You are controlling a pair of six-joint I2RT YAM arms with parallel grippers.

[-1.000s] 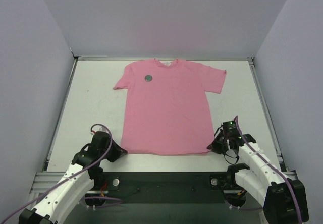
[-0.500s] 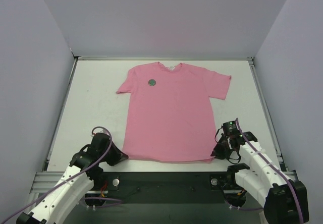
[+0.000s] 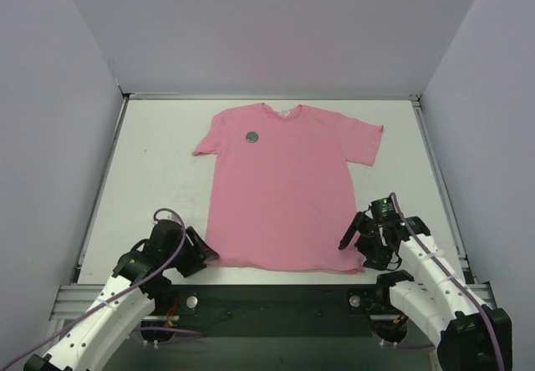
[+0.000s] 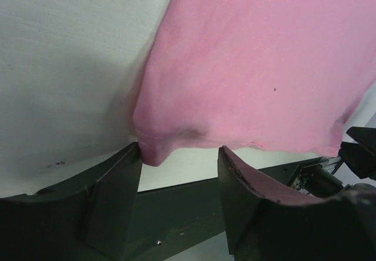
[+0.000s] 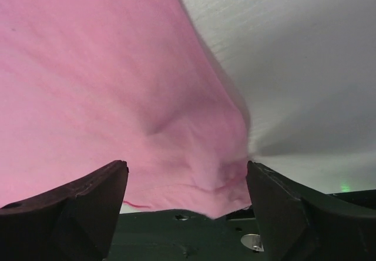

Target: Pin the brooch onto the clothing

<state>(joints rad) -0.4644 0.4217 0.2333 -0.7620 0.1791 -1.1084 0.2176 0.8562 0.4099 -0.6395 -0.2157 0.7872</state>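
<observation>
The clothing, a pink T-shirt, lies flat on the white table with its neck at the far side. The brooch, a small dark round disc, sits on the upper left chest. My left gripper is at the near left hem corner. In the left wrist view it is open, and the pink corner touches its left finger. My right gripper is at the near right hem corner. In the right wrist view it stands wide open with the puckered hem lying loose between its fingers.
Pale walls close in the table on the left, right and far sides. A dark metal frame runs along the near edge, just below the shirt's hem and beside both grippers. Bare tabletop lies left and right of the shirt.
The shirt shifted slightly right and toward the near edge, then settled. Both grippers, shut on the lower hem corners before, have opened and let the fabric go.
</observation>
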